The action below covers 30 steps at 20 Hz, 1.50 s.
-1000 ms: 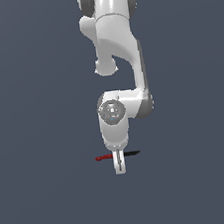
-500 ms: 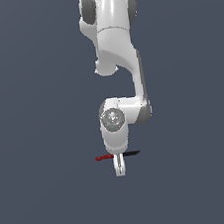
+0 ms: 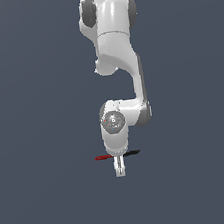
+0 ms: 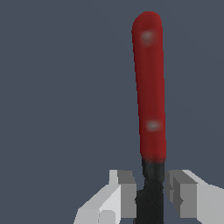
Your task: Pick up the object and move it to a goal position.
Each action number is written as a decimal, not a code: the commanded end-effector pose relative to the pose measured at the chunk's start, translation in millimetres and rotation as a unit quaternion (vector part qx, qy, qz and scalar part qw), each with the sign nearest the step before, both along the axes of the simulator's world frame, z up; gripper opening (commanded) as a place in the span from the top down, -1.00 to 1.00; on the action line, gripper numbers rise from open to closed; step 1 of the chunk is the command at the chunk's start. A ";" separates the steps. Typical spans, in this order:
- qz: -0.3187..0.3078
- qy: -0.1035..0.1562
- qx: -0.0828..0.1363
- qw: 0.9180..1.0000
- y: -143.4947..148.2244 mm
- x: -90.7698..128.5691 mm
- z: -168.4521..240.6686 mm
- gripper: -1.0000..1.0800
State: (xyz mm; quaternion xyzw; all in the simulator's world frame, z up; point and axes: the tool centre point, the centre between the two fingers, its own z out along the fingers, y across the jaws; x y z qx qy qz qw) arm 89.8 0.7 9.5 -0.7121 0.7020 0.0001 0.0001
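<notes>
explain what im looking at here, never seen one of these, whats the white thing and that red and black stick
These are computer renders, not photos. The white thing is a robot arm, jointed like a person's, reaching down to a plain grey floor. At its tip is a gripper: two small fingers that pinch.

One picture is taken from a camera standing off to the side, showing the whole arm. The other is from a camera on the arm's wrist, looking down past the fingers.

The stick is the only loose item: one half red, one half black, a bit like a knife, and the arm's job is to lift and move it. In the wrist view the fingers sit on either side of its black part, with small gaps showing, so they have not closed on it.
</notes>
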 end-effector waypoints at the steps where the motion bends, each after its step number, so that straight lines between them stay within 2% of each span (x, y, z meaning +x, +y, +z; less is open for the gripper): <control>1: 0.000 0.000 0.000 1.000 0.4 0.0 -1.6 1.00; 9: 0.000 0.000 0.000 1.000 1.4 0.0 1.2 1.00; 14: 0.000 0.000 0.000 1.000 19.5 -0.7 14.6 1.00; 18: 0.000 0.000 0.000 1.000 48.4 -1.7 36.0 1.00; 30: 0.000 0.000 -0.001 1.000 161.5 -3.4 120.9 1.00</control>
